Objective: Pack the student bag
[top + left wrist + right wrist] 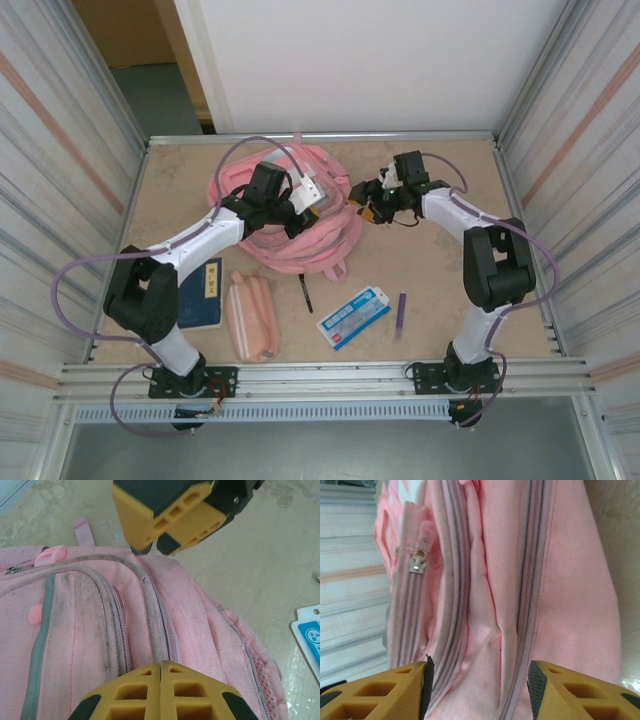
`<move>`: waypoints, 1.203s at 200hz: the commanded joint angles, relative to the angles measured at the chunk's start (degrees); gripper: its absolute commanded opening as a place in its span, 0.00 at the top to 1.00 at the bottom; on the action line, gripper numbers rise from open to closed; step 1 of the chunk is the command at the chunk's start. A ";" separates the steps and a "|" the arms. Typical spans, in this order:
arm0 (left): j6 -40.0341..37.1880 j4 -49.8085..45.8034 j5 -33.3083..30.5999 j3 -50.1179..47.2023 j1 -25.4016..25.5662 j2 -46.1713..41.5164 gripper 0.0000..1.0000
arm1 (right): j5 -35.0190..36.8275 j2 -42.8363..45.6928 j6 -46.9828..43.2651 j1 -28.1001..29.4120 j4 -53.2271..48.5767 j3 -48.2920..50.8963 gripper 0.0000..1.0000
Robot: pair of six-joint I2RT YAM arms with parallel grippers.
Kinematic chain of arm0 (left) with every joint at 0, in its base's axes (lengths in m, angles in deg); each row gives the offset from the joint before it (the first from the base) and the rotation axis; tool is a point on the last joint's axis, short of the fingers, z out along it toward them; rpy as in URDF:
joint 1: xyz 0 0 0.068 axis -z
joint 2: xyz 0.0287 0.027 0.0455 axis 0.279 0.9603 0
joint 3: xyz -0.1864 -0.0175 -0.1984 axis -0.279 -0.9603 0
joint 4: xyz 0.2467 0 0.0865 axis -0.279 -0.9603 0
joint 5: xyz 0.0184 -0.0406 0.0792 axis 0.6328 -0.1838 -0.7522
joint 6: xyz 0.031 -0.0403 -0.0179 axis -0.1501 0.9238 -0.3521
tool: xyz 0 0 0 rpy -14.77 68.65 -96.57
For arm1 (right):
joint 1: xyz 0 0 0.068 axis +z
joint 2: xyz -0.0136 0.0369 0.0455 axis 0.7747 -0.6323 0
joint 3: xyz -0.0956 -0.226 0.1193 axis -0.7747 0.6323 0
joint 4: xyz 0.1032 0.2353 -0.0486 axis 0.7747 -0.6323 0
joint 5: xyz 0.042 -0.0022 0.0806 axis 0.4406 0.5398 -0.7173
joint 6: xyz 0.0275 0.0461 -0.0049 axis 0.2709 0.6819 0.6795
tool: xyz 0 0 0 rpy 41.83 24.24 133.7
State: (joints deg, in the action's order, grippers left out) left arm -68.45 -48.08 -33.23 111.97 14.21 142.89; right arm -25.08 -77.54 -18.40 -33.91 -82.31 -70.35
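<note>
1. The large pink fabric student bag (300, 245) lies on the beige table (440, 260), in the far middle part, and both arms reach to it.
2. The grey zip lines that show on the student bag look closed. Its inside is hidden, so I cannot tell what it contains.
3. The left gripper (160, 680) hangs over the front of the bag with its two orange fingers pressed together. Whether something thin is between them, I cannot tell.
4. The right gripper (478, 672) is at the right edge of the bag. Its jaws stand apart over the pink cloth and the zip seams. A small metal zip slider (417, 566) sits off to one side of them.
5. Outside the bag, on the near part of the table, lie these things:
   - a dark blue notebook (208, 292), partly under the left arm;
   - just beside it, a long salmon-pink pencil case (250, 318);
   - a thin black pen (305, 293), near the bag's lower edge;
   - a flat blue-and-white packet (353, 317);
   - a purple pen (401, 310), to the right of the packet.
</note>
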 commanded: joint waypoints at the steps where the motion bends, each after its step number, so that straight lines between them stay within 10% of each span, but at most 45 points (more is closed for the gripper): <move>1: -1.50 3.80 3.21 0.70 0.33 -4.00 1.00 | -1.73 -1.82 3.54 2.14 1.87 0.31 0.45; 13: -1.94 3.12 3.36 0.62 0.28 -3.90 1.00 | -1.49 -1.97 4.25 2.79 3.02 1.00 0.48; 42: -1.93 3.06 3.03 0.51 0.32 -3.10 1.00 | -2.45 -0.66 6.70 2.94 8.11 3.42 1.00; 140: 0.08 -1.39 -1.81 17.40 -4.25 10.17 1.00 | 2.39 15.07 13.79 2.03 14.42 14.67 1.00; 186: 8.99 0.90 -15.65 20.70 -3.44 14.16 1.00 | 9.95 19.39 13.56 6.37 12.29 17.35 1.00; 240: 30.37 -2.53 -11.61 18.24 -4.86 8.89 0.53 | 13.64 12.83 18.92 9.27 17.12 14.68 1.00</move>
State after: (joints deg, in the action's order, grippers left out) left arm -50.13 -50.86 -44.34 132.71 9.14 157.53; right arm -11.83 -62.57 -3.21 -25.57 -69.48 -52.86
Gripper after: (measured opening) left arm 0.401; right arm 0.046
